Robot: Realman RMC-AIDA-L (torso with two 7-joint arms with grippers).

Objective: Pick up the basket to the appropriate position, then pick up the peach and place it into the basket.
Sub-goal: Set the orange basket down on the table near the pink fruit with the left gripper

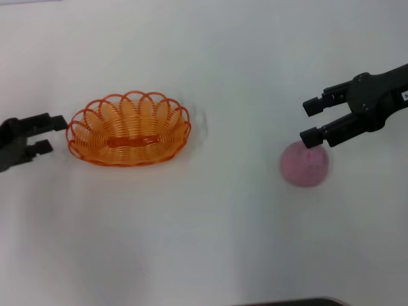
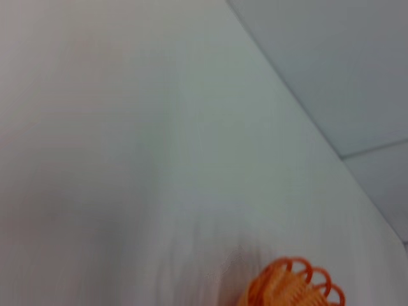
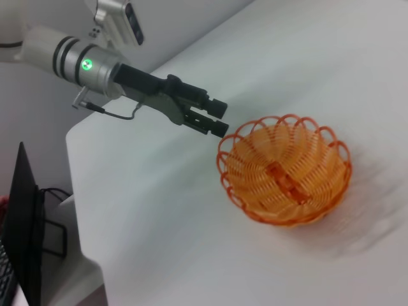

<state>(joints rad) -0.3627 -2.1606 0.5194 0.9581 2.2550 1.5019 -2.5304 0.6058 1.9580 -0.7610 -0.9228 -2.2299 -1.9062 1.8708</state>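
The orange wire basket sits empty on the white table, left of centre. My left gripper is open and empty, just left of the basket's rim and level with it. The pink peach lies on the table at the right. My right gripper is open and empty, just behind and above the peach, its lower finger close over the peach's top. The right wrist view shows the basket with the left gripper open beside its rim. The left wrist view shows only a bit of the basket's rim.
The white table spreads around both things. Its edge shows in the right wrist view, with a dark screen and stand beyond it. A dark object sits at the near edge.
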